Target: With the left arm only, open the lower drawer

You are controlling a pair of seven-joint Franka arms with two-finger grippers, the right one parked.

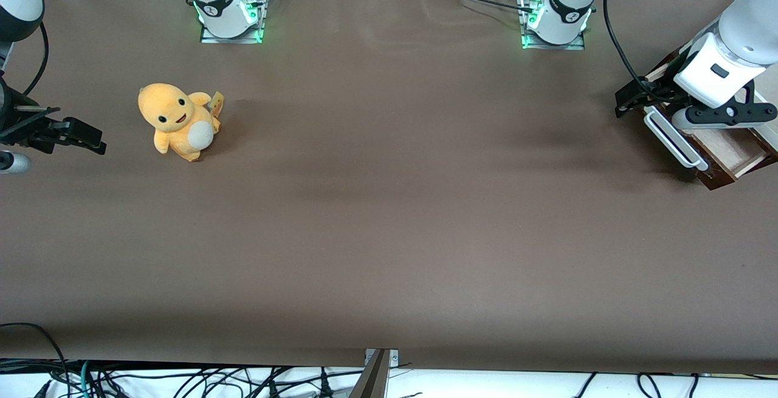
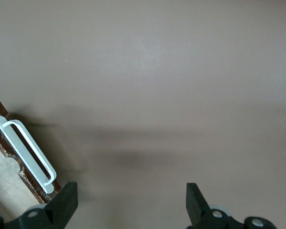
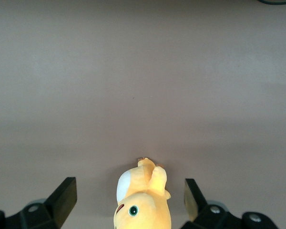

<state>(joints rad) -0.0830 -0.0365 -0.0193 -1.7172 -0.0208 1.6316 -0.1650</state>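
The gripper (image 2: 131, 202) hung spread wide, empty, beside the pulled-out lower drawer (image 1: 732, 154); no legible writing.

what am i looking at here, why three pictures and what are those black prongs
This is a brown table with two white robot arms bolted to it. One picture looks down from the front; the other two come from cameras on each arm's wrist, so the black prongs are gripper fingers. The working left arm has its grey-black gripper open, holding nothing, beside the shallow dark brown wooden drawer with a long white bar handle. That drawer is pulled out, showing pale wood inside. An orange plush toy stands toward the parked arm's end of the table.
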